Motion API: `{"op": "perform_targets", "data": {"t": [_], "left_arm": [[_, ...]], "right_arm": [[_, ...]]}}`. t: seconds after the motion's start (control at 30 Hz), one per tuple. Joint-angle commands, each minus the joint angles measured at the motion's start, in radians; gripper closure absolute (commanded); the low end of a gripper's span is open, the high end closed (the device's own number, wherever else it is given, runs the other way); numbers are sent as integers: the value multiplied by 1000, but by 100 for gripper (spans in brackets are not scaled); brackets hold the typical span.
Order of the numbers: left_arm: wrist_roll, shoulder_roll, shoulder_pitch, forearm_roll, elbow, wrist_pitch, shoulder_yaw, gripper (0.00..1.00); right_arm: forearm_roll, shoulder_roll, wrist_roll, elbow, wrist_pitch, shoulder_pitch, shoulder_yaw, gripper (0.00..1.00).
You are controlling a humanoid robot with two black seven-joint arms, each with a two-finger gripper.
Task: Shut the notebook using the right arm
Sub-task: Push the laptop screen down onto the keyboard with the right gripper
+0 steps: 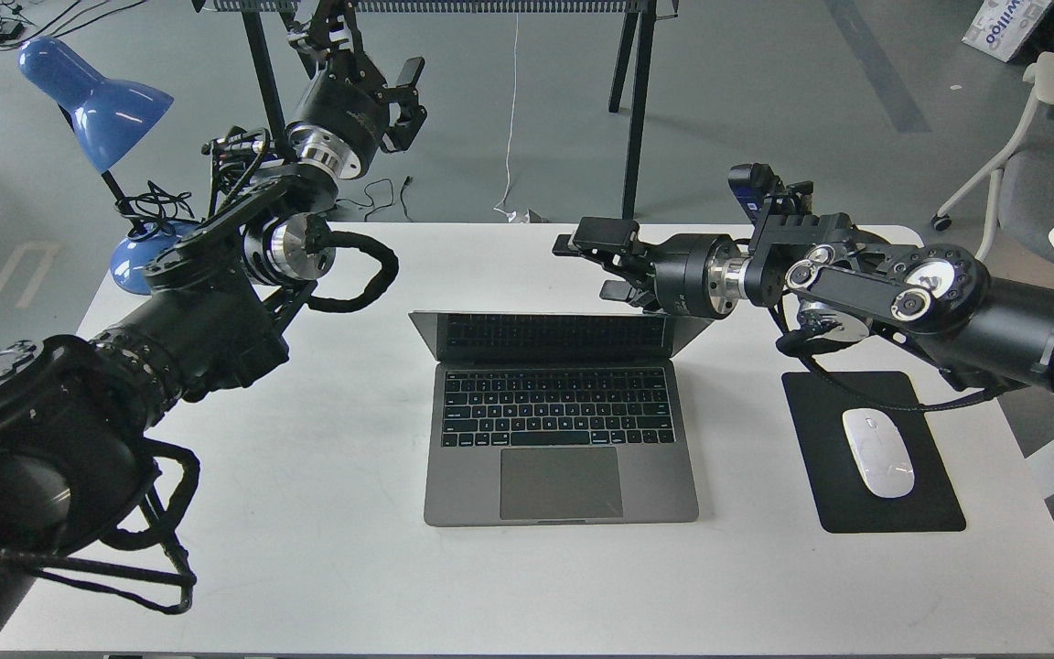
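Open desk at my 6 and 9 o'clock; clutter at 3 and 10.

My right tool [586, 265] hangs just behind the notebook [560, 430] lid's top edge. At 3 o'clock the mouse pad [865, 513] and mouse [878, 452] fill the desk [326, 513]; the blue lamp [97, 101] and my left arm [216, 302] crowd 10 o'clock.

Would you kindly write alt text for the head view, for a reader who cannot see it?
An open notebook sits mid-table, and the right gripper, open, hovers just behind the top edge of its screen. The left gripper is raised beyond the table's far-left edge, open. A white mouse lies on a black pad to the right; a blue lamp stands far left.
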Motion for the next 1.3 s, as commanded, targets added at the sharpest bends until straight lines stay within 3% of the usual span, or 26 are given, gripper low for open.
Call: {"op": "perform_targets", "data": {"t": [0.0,0.37,0.83,1.27], "left_arm": [[0,0,0,0,0,0,0,0],[0,0,0,0,0,0,0,0],[0,0,0,0,0,0,0,0],[0,0,0,-1,0,0,0,0]], "right_arm": [[-24,-58,-2,117,0,-11,0,0],[-31,-85,-5,233,-5,-71,-75,0],[-97,-75,-5,204,-25,-232,-84,0],[-91,-84,-1,201,-28,-237,-58,0]]}}
